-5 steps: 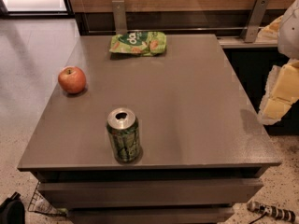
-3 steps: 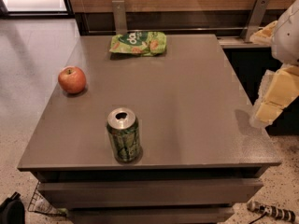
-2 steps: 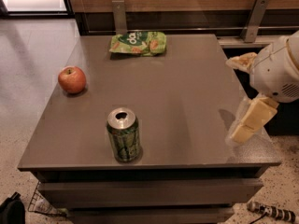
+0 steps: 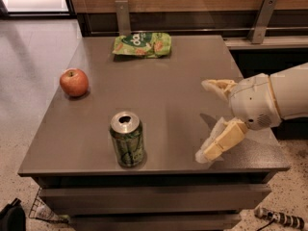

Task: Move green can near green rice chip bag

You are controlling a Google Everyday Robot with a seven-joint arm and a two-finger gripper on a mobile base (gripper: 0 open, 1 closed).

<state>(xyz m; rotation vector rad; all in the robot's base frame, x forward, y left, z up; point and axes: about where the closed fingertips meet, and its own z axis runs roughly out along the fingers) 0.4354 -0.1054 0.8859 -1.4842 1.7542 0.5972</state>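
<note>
The green can [image 4: 126,139] stands upright near the front edge of the grey table [image 4: 163,81], with its silver top showing. The green rice chip bag [image 4: 142,44] lies flat at the table's far edge, well behind the can. My gripper [image 4: 210,119] comes in from the right, above the table's right part and to the right of the can, not touching it. Its pale fingers [image 4: 220,141] are spread apart and hold nothing.
A red apple [image 4: 74,82] sits on the table's left side. Two metal brackets [image 4: 122,16] stand against the wooden wall behind the table. A wire object [image 4: 43,211] and a cable [image 4: 281,218] lie on the speckled floor below the front edge.
My arm has moved left from the right edge of the view over the table, toward the can. The can, bag and apple have not moved.
</note>
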